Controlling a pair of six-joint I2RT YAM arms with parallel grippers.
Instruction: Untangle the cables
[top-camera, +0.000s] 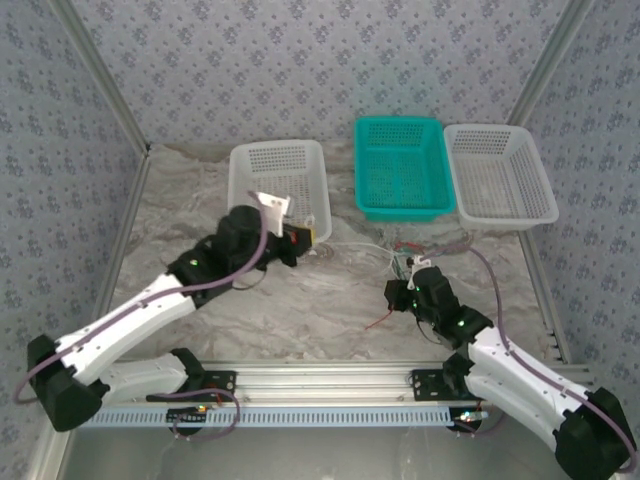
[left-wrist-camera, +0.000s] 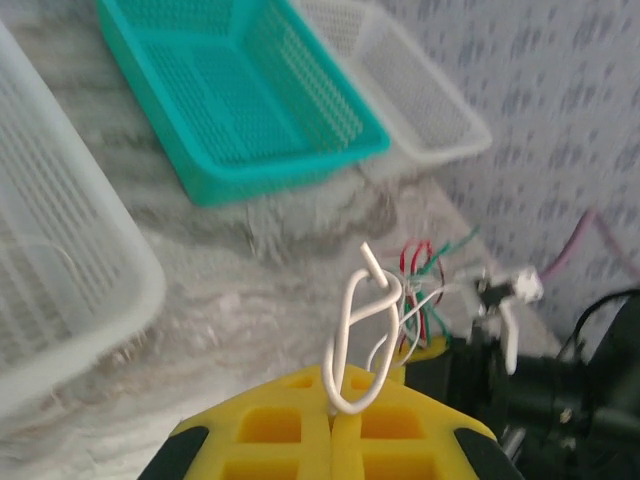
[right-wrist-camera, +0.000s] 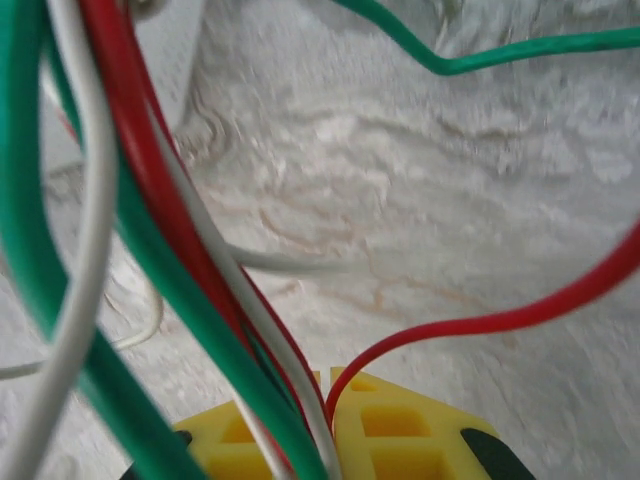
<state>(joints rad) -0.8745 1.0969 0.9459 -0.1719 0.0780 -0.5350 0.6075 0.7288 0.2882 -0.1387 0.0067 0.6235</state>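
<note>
The cables (top-camera: 402, 256) form a small knot of thin red, green and white wires on the marble table, in front of the teal basket. My left gripper (left-wrist-camera: 332, 402) is shut on a loop of the white cable (left-wrist-camera: 352, 340), and that cable runs on to the knot (left-wrist-camera: 420, 292). From above, the left gripper (top-camera: 303, 238) sits by the near right corner of the left white basket. My right gripper (right-wrist-camera: 326, 388) is shut on a bundle of red, white and green wires (right-wrist-camera: 255, 330). It holds them just below the knot (top-camera: 403, 288). A loose red end (top-camera: 379, 322) trails toward the table's front.
Three baskets stand along the back: white (top-camera: 282, 188), teal (top-camera: 402, 168), white (top-camera: 498, 175). The left white basket's rim (left-wrist-camera: 110, 310) is close to my left gripper. Aluminium frame rails (top-camera: 330, 378) border the table at the front and sides.
</note>
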